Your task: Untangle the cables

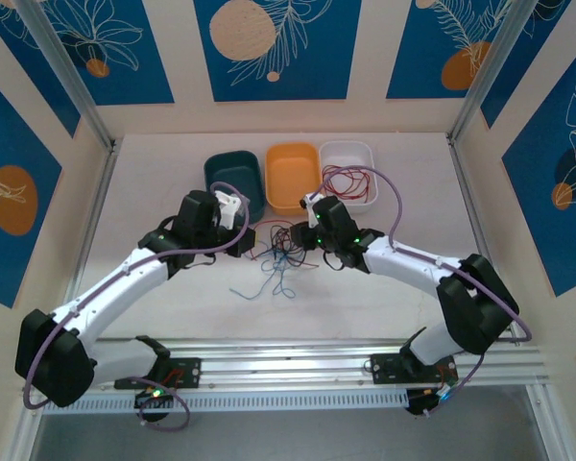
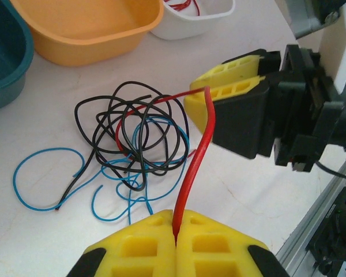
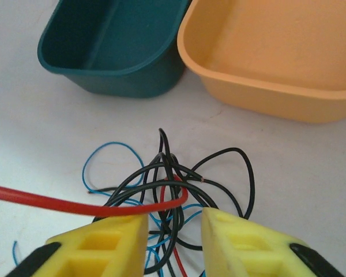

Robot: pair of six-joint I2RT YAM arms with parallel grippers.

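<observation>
The cables [image 1: 276, 261] lie in a knot of black, blue and red wire [image 2: 138, 133] on the white table between my two grippers. My left gripper [image 2: 177, 231] is shut on a red cable [image 2: 199, 156], which rises from its yellow fingertips and bends back into the knot. That bend sits right at the tips of my right gripper [image 2: 191, 95]. In the right wrist view the right gripper [image 3: 174, 222] stands open with a narrow gap. Black and blue loops [image 3: 179, 173] lie in that gap, and the red cable [image 3: 75, 205] crosses its left finger.
Three bins stand behind the knot: teal [image 1: 235, 182], orange [image 1: 293, 175], and white [image 1: 348, 173] holding red wire. A loose blue loop [image 2: 40, 173] trails off the knot. An aluminium rail [image 1: 298, 370] runs along the near edge.
</observation>
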